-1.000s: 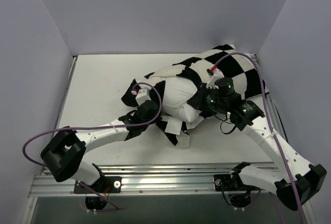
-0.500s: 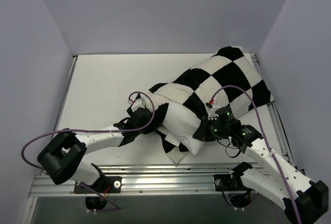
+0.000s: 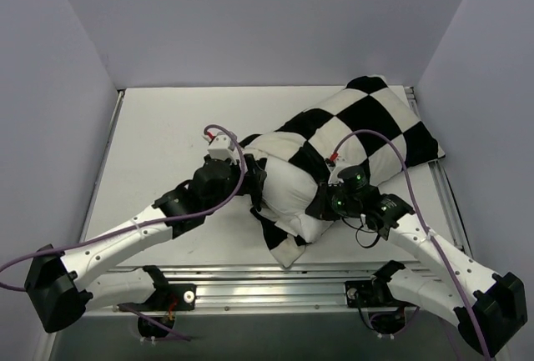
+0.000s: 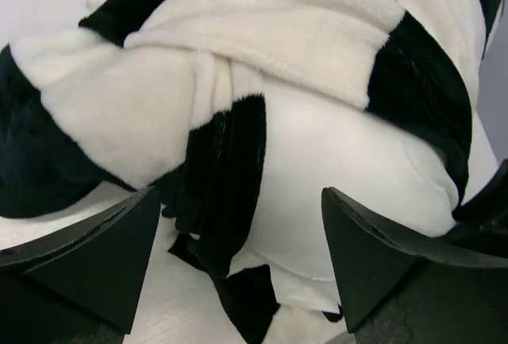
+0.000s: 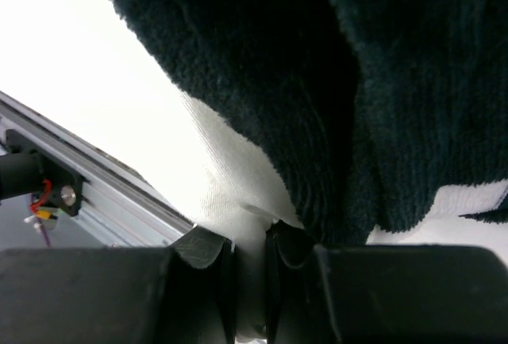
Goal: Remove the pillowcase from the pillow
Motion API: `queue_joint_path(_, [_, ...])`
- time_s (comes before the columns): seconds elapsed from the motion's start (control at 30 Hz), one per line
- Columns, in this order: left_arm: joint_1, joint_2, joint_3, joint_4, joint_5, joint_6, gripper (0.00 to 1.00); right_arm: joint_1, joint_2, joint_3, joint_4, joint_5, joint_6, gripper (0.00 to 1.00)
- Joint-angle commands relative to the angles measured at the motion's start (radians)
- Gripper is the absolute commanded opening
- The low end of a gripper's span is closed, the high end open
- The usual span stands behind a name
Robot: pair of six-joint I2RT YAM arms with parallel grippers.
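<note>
— Checking grips first: the left gripper [image 4: 238, 197]?

— Spread wide, holding nothing, hovering just beside the bunched hem of the plush black-and-white checkerboard pillowcase [image 3: 371, 123].

— And the right gripper [image 5: 244, 242]?

— Clenched on a fold of the plump, plain white fabric pillow [image 3: 288, 188], right at its near corner, close to the aluminium rail [image 3: 275, 282] edging the white table [image 3: 158, 136].

— Whereabouts of the cover?

— Roughly half off, by the look of it. Far end wrapped and lying toward the back-right corner of the table; near end bunched up, baring the cushion between the 2 arms.

— Likely next move?

— Probably grasping the hem with the left and pulling the 2 fabrics apart against the right-hand anchor.

— Risks?

— 3, at a guess. Closing too deep and pinching white fabric along with plush, dragging both together. Catching only 1 thin layer of hem and slipping off under tension. Losing the small pinch on the right, sending the whole bundle sliding across the table instead of separating.

— Anything unclear?

— Depth of that right-hand pinch: hidden behind dark plush in the wrist view.
</note>
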Motion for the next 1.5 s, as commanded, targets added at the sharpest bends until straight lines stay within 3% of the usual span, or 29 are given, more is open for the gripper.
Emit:
queue_joint_path(0.0, [0.001, 0.089, 0.093, -0.004, -0.066, 0.148, 0.90, 0.031, 0.023, 0.042, 0.017, 0.122, -0.010, 0.05])
queue_joint_path(0.07, [0.017, 0.160, 0.133, 0.006, -0.098, 0.180, 0.88, 0.050, 0.032, 0.053, 0.017, 0.151, -0.009, 0.04])
queue_joint_path(0.17, [0.064, 0.241, 0.172, -0.004, -0.137, 0.185, 0.75, 0.073, 0.029, 0.070, 0.002, 0.197, -0.001, 0.00])
queue_joint_path(0.27, [0.118, 0.289, 0.167, 0.006, -0.152, 0.184, 0.53, 0.074, -0.006, 0.086, -0.038, 0.246, 0.011, 0.00])
queue_joint_path(0.3, [0.133, 0.296, 0.163, 0.005, -0.158, 0.177, 0.41, 0.071, -0.018, 0.093, -0.050, 0.262, 0.014, 0.00])
queue_joint_path(0.47, [0.260, 0.307, 0.112, -0.006, -0.208, 0.121, 0.08, 0.047, -0.101, 0.143, -0.176, 0.377, 0.060, 0.00])
queue_joint_path(0.57, [0.319, 0.325, 0.075, -0.001, -0.185, 0.073, 0.02, 0.024, -0.156, 0.162, -0.217, 0.398, 0.105, 0.00])
queue_joint_path(0.73, [0.392, 0.427, 0.020, 0.029, -0.120, -0.010, 0.02, 0.019, -0.241, 0.183, -0.271, 0.464, 0.150, 0.00])
queue_joint_path(0.9, [0.395, 0.460, -0.073, 0.296, 0.117, -0.036, 0.02, 0.019, -0.228, 0.166, -0.276, 0.388, 0.116, 0.00])
queue_joint_path(0.97, [0.395, 0.453, -0.132, 0.441, 0.185, -0.063, 0.04, 0.019, -0.221, 0.149, -0.242, 0.337, 0.104, 0.00])
queue_joint_path(1.13, [0.397, 0.361, -0.173, 0.572, 0.302, -0.096, 0.28, 0.021, -0.163, 0.146, -0.142, 0.138, 0.042, 0.04])
queue_joint_path(1.17, [0.397, 0.329, -0.183, 0.579, 0.303, -0.099, 0.35, 0.022, -0.153, 0.149, -0.133, 0.125, 0.033, 0.07])
queue_joint_path(1.2, [0.397, 0.260, -0.184, 0.571, 0.299, -0.100, 0.53, 0.025, -0.134, 0.155, -0.125, 0.115, 0.024, 0.09])
queue_joint_path(1.33, [0.400, 0.086, -0.134, 0.380, 0.263, -0.085, 0.86, 0.034, -0.069, 0.195, -0.122, 0.101, -0.027, 0.23])
queue_joint_path(1.43, [0.402, -0.027, -0.095, 0.164, 0.262, -0.060, 0.98, 0.036, -0.046, 0.232, -0.130, 0.122, -0.059, 0.51])
queue_joint_path(1.47, [0.402, -0.052, -0.086, 0.123, 0.266, -0.059, 0.95, 0.036, -0.043, 0.241, -0.134, 0.130, -0.073, 0.57])
